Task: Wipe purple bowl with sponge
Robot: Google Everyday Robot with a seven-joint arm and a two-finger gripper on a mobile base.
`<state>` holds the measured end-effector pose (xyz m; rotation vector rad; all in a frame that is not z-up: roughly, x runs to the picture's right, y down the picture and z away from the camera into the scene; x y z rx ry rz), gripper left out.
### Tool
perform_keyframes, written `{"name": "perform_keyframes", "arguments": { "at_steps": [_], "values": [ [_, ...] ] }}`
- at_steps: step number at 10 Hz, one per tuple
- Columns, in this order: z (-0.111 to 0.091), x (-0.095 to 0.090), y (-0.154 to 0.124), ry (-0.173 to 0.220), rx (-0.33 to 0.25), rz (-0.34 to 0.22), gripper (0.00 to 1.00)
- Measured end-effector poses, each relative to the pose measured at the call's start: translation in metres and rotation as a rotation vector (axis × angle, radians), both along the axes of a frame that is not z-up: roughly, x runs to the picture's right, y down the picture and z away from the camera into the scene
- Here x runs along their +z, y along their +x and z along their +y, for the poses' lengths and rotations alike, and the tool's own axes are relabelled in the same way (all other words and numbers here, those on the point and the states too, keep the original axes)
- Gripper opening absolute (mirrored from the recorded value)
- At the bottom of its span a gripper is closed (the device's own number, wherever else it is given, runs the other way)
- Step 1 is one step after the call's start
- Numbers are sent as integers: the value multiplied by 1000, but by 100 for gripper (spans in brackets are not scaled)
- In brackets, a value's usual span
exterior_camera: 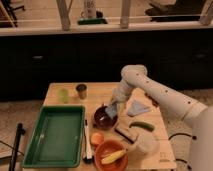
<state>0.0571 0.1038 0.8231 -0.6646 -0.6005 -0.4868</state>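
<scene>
The camera view shows the hand [113, 109] clamped on the small blue-grey sponge [112, 111] over the glossy dark purple bowl [104, 118] mid-counter [100, 91]; wiping seems underway, calling next for circular strokes.

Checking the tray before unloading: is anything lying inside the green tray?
No: the green tray shows only its bare floor, while the gripper with the sponge is over the purple bowl.

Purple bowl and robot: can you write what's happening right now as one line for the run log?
step: wiping | gripper: over purple bowl's right rim | sponge: at gripper, in bowl | orange bowl: holds banana, untouched
</scene>
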Motion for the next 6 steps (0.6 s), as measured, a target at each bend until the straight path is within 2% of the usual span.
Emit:
{"name": "perform_keyframes", "arguments": {
  "at_steps": [3, 5, 6],
  "values": [
    [-16, 11, -18, -11, -98, -58, 0],
    [-20, 10, -34, -11, -153, -95, 0],
    [-20, 5, -46, -4, -195, -132, 0]
  ]
}}
